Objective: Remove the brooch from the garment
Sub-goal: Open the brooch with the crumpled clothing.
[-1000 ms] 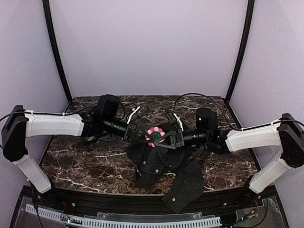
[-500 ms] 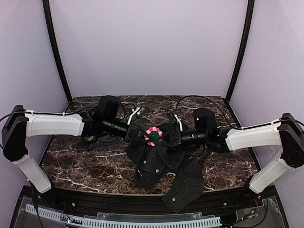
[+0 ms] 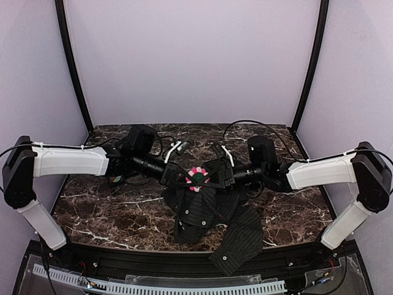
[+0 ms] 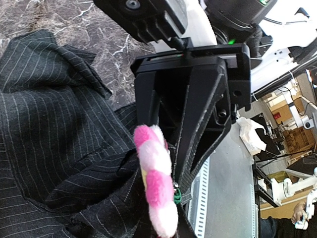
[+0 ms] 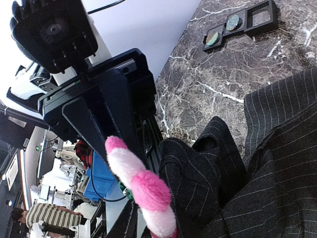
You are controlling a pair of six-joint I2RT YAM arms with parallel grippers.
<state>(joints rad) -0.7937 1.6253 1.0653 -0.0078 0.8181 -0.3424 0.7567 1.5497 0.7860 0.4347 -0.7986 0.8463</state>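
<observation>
Left arm (image 3: 67,161) stretched in low from 9 o'clock, right arm (image 3: 322,174) mirroring it from 3 o'clock, forearms near level, left hand (image 3: 179,179) and right hand (image 3: 214,178) meeting tip to tip at centre, right hand's fingers (image 4: 198,124) drawn into a closed V, left hand's finger gap unclear.

Pink-petalled flower brooch (image 3: 198,177), green centre, held aloft, black pinstriped garment (image 3: 206,215) crumpled beneath, fabric bunched against it
</observation>
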